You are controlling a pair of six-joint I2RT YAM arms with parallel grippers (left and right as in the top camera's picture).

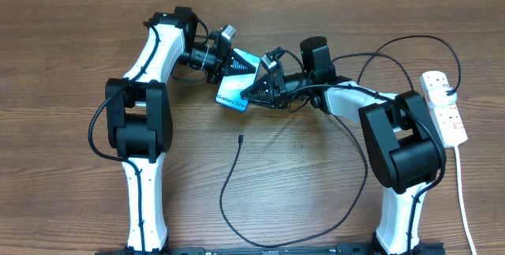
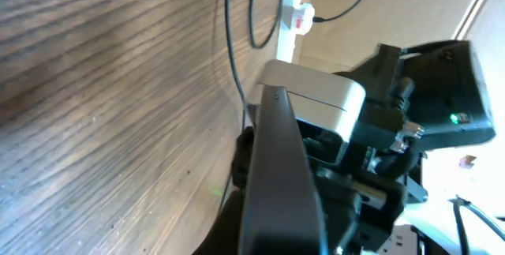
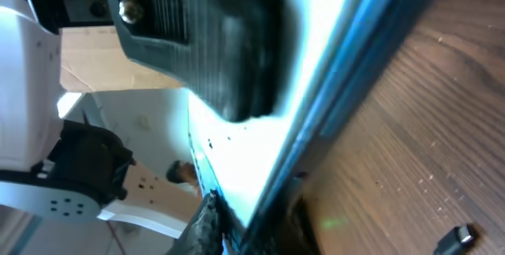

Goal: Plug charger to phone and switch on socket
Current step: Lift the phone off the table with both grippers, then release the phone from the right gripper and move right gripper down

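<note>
Progress: early; neither step done, as far as pics show.

- phone (image 1: 233,94): lifted off the table (image 1: 71,208), tilted, screen lit, at centre-back between both arms
- left gripper (image 1: 230,65): shut empty at phone's upper end; left wrist view shows the phone edge-on, dark rim running up the middle
- right gripper (image 1: 254,89): clamped on phone's other side; one finger pad (image 3: 213,42) flat on the glass, the other under the edge
- charger (image 1: 224,182): cable lies loose in a wide loop on the wood; connector tip (image 1: 239,138) flat on the table, just in front of the phone, apart from it, touched by neither arm; so not plugged into the phone
- far end of cable runs to the socket (image 1: 443,105) at right edge; looks seated there, judged only
- red switch (image 2: 300,20): on/off position too small to tell; no gripper near it

Left to do, prob.: pick up tip; find the phone's port (not visible); insert; then press the switch.
</note>
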